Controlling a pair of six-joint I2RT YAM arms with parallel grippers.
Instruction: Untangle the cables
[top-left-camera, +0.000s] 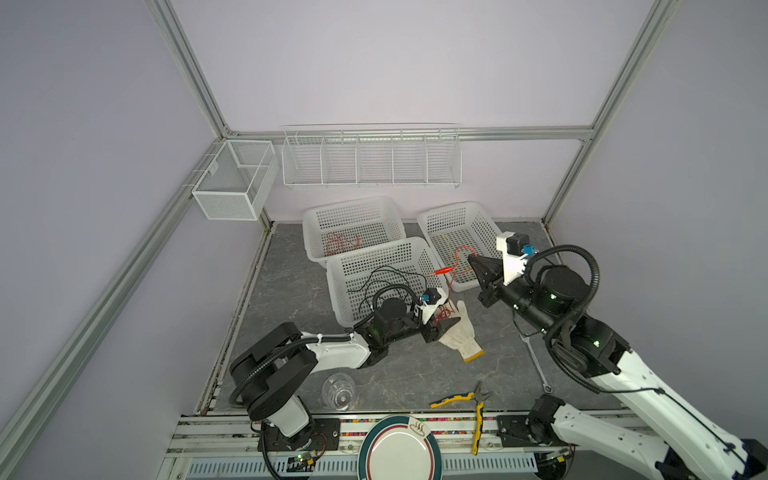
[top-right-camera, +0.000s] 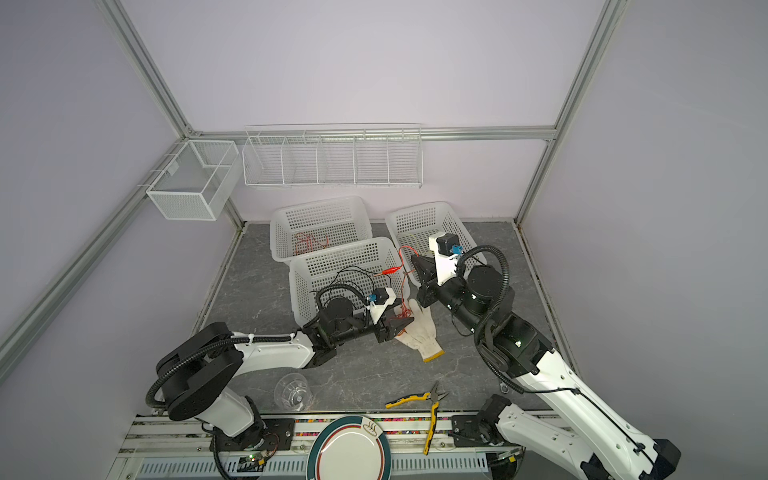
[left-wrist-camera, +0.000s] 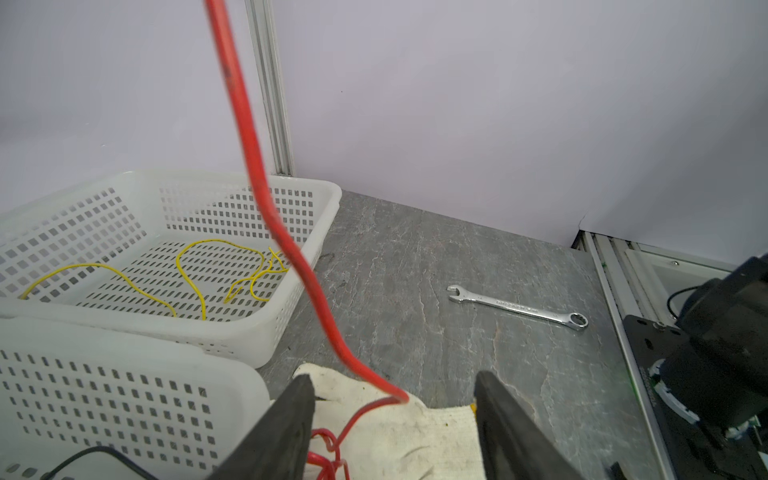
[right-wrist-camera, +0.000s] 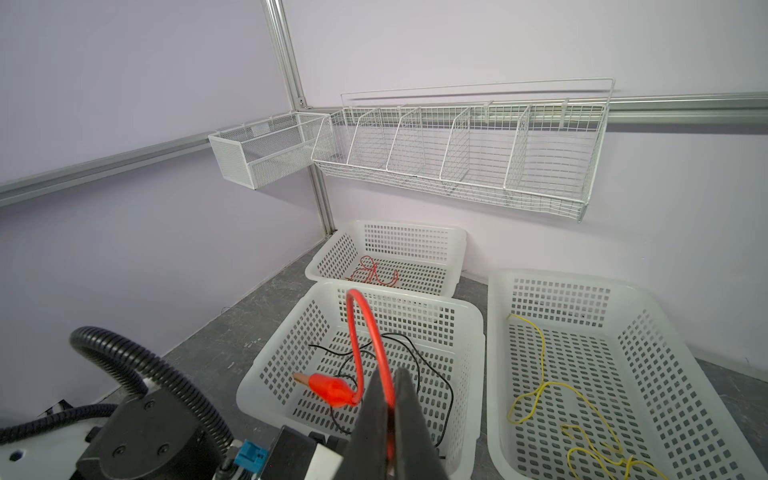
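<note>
1. A plate (top-left-camera: 401, 455) and yellow-handled pliers (top-left-camera: 478, 405) lie at the front edge of the bench (top-left-camera: 374, 374). A clear cup (top-left-camera: 338, 390) sits to their left and a wrench (left-wrist-camera: 517, 307) lies towards the right side.
2. A white glove (top-left-camera: 461, 332) lies mid-bench, just in front of the near basket's right corner.
3. The left hand (left-wrist-camera: 392, 378) is low over the glove and released. Its fingers (left-wrist-camera: 291, 415) stand apart (one on each side of the red strand lying there).
4. The held red cable (left-wrist-camera: 266, 199) coils at its lower end on the glove, between the left hand's fingers. It then runs up past the basket corner to the other arm.
5. The right hand (right-wrist-camera: 390, 399) is raised near the gap between the near basket (top-left-camera: 374, 253) and the right basket (top-left-camera: 449, 216). It is clenched on the held red cable, which arches out of the fingertips and ends in a red clip (right-wrist-camera: 332, 386) over the near basket.
6. The near basket contains the black cable (right-wrist-camera: 415, 353). The right basket contains the yellow cable (right-wrist-camera: 540, 390).
7. The far basket (top-left-camera: 349, 208) stands against the back wall and contains the loose red cable (top-left-camera: 343, 243) in a small tangle.
8. A wire rack (top-left-camera: 372, 166) with dividers and a mesh box (top-left-camera: 232, 183) hang on the walls.
</note>
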